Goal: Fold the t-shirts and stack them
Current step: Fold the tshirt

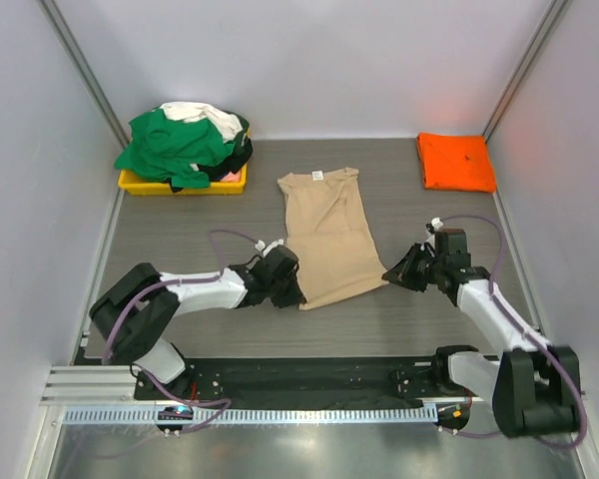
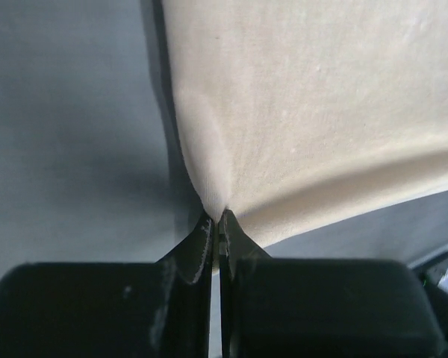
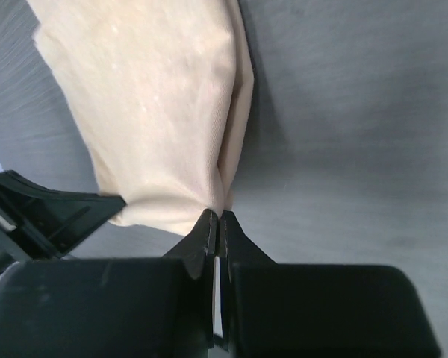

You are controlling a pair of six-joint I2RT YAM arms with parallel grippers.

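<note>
The left gripper [image 2: 215,218] is clamped on the near left corner of the tan shirt [image 1: 324,235], the cloth puckering into its closed tips. The right gripper [image 3: 215,218] pinches the near right corner the same way. Holding both hem corners probably sets up folding the hem toward the collar. The shirt lies flat in the middle of the table [image 1: 160,230], sleeves tucked in. Both arms stretch low and inward, forearms close to the surface. A folded orange shirt [image 1: 455,162] sits far right.
</note>
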